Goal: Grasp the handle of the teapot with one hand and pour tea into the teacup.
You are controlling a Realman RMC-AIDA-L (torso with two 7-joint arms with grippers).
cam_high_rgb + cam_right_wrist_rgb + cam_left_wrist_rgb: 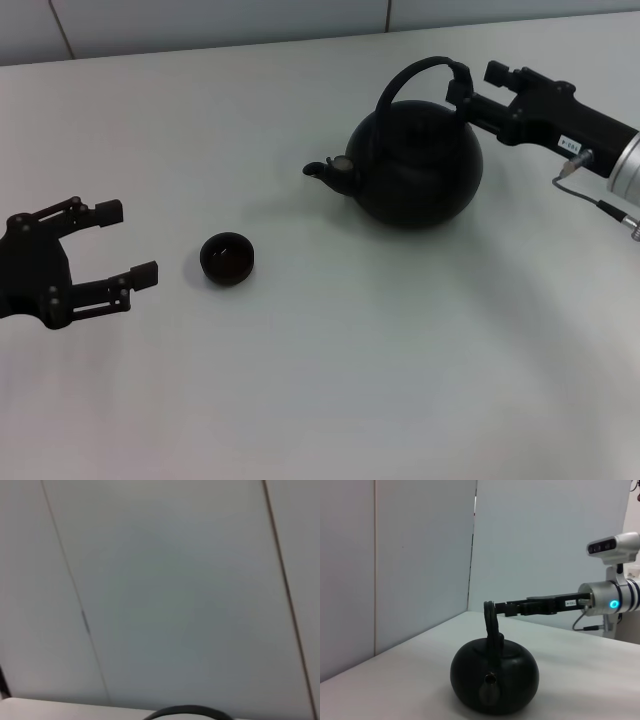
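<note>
The matte-black teapot stands on the white table, spout pointing toward the robot's left. Its arched handle rises over the lid. My right gripper reaches in from the right and is open at the handle's upper right stretch. The left wrist view shows the teapot spout-on, with the right gripper at the top of the handle. The small black teacup sits left of the spout. My left gripper is open and empty, just left of the teacup. The right wrist view shows only a sliver of the handle.
The white table stretches bare in front of the teapot and teacup. A grey panelled wall stands behind the table's far edge. The right arm's silver wrist and cable hang at the right edge.
</note>
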